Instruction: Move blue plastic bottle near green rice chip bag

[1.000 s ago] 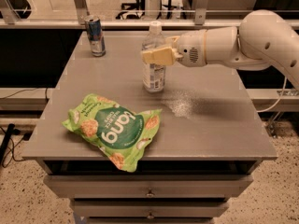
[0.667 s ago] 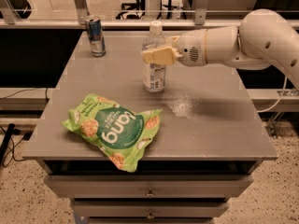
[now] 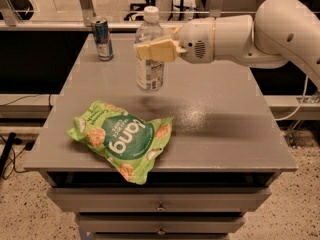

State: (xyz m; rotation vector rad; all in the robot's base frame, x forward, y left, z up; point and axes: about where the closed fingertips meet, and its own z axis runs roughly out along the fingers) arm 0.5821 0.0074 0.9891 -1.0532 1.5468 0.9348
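Blue-silver can [image 3: 102,38] upright, far left corner of grey table [image 3: 225,134]; drawers [image 3: 200,202] under tabletop.

The arm [image 3: 240,31] stretches level, its claw [image 3: 155,50] clamped around the blue plastic bottle [image 3: 149,76].

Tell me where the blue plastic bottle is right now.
In the camera view the blue plastic bottle is upright in the gripper at the rear middle of the table, right of the metal can and behind the green rice chip bag.
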